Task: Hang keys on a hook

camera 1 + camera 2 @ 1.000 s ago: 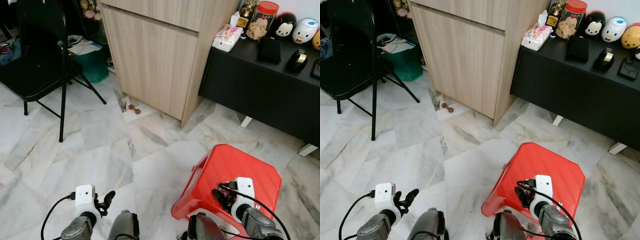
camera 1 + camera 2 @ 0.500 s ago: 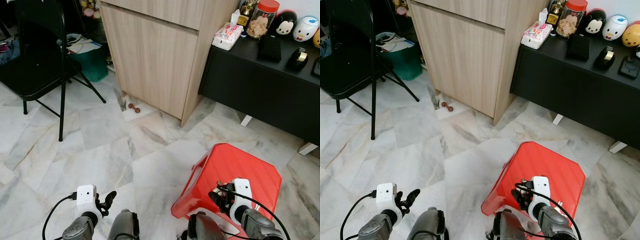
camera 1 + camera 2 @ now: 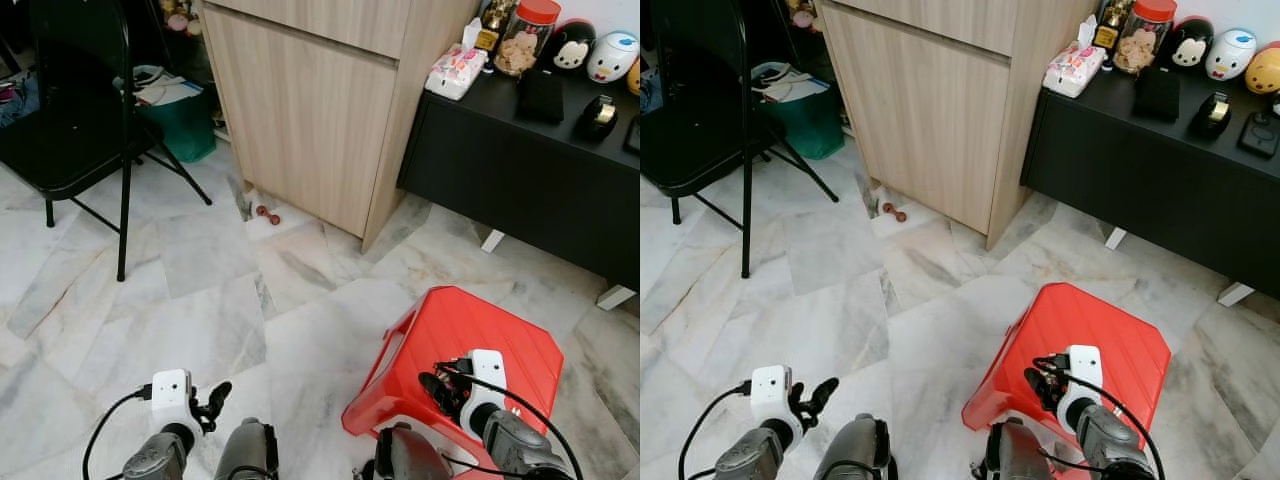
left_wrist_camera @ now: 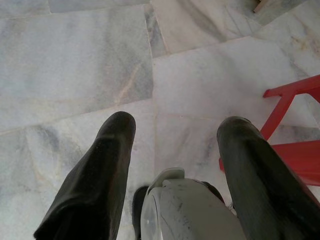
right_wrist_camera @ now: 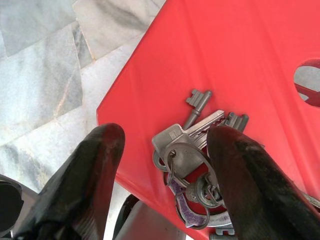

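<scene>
Marble floor [image 3: 200, 300], wood cabinet [image 3: 310, 100] ahead. Keys [image 5: 192, 150] lie on red stool [image 3: 480, 335]. Right claw [image 5: 165, 165] released, fingers straddling keys, not gripping. Left claw [image 4: 172, 145] released, low over floor.

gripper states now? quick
Left gripper: open, empty, over the floor.
Right gripper: open, fingers either side of the keys on the red stool, not gripping.
</scene>
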